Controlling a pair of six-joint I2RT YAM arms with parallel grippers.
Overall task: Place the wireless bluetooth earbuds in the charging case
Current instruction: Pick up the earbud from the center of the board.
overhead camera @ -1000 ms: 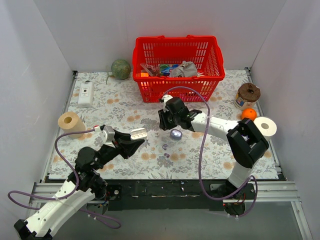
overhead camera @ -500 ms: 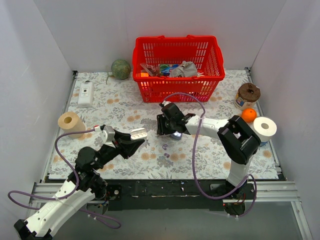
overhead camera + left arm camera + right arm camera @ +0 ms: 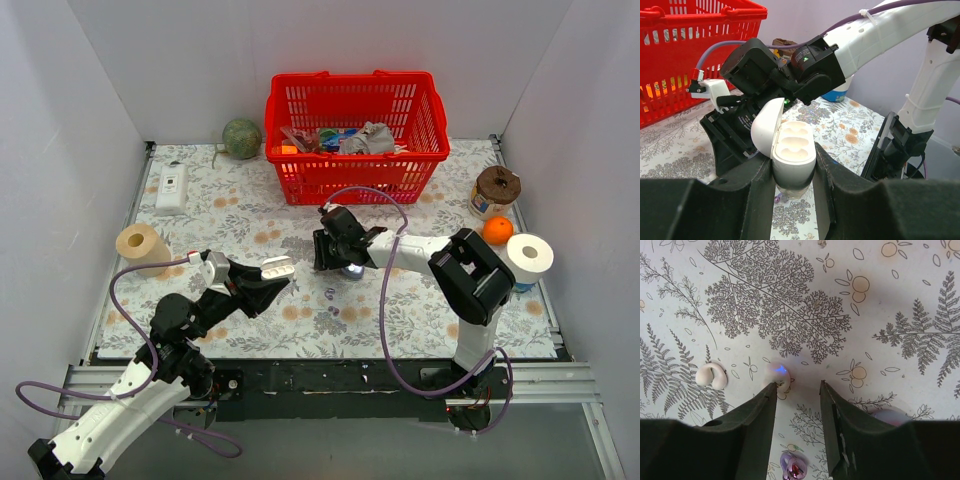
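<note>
My left gripper (image 3: 792, 170) is shut on a white charging case (image 3: 792, 150), lid open, its two sockets empty; from above that case (image 3: 278, 267) hangs left of centre. A lavender-purple case (image 3: 351, 270) lies on the cloth, partly under my right gripper (image 3: 336, 258). Two dark purple earbuds (image 3: 330, 294) (image 3: 333, 312) lie just in front of it. In the right wrist view my right gripper (image 3: 797, 385) is open low over the cloth. Its left fingertip is at a white bud (image 3: 780, 372) lit blue. Another white bud (image 3: 711, 376), a purple earbud (image 3: 794, 470) and the lavender case's edge (image 3: 887, 416) lie nearby.
A red basket (image 3: 355, 130) of odds and ends stands at the back. Paper rolls sit at the left (image 3: 140, 245) and right (image 3: 530, 255) edges. An orange (image 3: 497, 228), a jar (image 3: 496, 188), a green ball (image 3: 241, 138) and a white switch box (image 3: 172, 187) line the borders.
My right gripper has come down, now over the lavender case's left side, and its jaws have spread a little wider. The left arm and white case have not moved.
</note>
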